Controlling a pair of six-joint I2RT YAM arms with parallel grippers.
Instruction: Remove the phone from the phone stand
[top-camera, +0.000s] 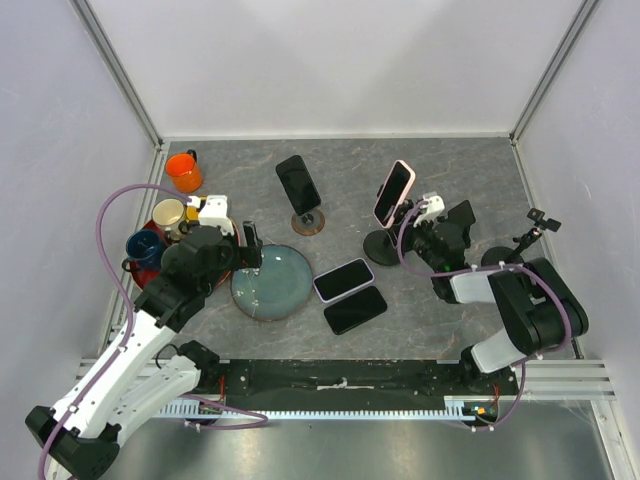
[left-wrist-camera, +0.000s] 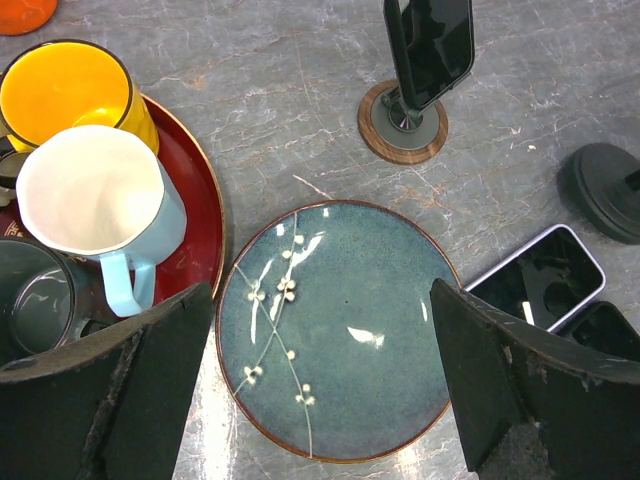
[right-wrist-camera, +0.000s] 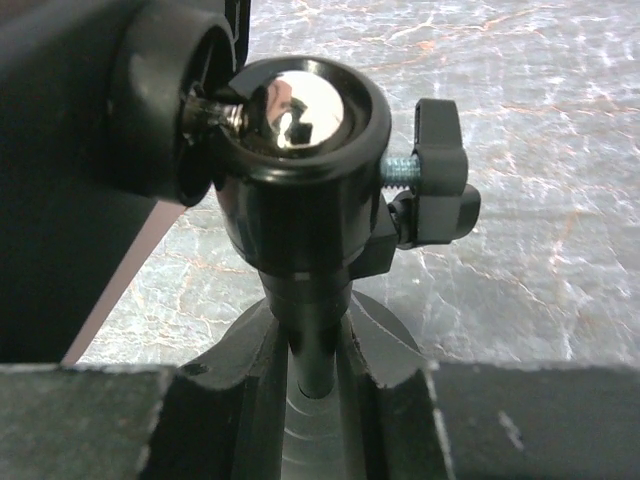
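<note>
A pink-cased phone (top-camera: 393, 193) leans in a black stand with a round base (top-camera: 380, 246). My right gripper (top-camera: 410, 224) is shut on that stand's stem, just behind the phone. In the right wrist view the jaws (right-wrist-camera: 315, 335) close round the thin black stem (right-wrist-camera: 315, 350) below the ball joint (right-wrist-camera: 300, 110), and the phone's dark back (right-wrist-camera: 60, 190) fills the left. A second black phone (top-camera: 298, 184) stands on a wooden-based stand (top-camera: 309, 222). My left gripper (top-camera: 250, 243) is open and empty above the blue plate (left-wrist-camera: 335, 330).
Two phones (top-camera: 343, 280) (top-camera: 356, 309) lie flat beside the plate. A red tray (top-camera: 150, 235) at the left holds several mugs. An orange mug (top-camera: 184, 171) sits at the back left. A small black stand (top-camera: 535, 225) stands at the right edge.
</note>
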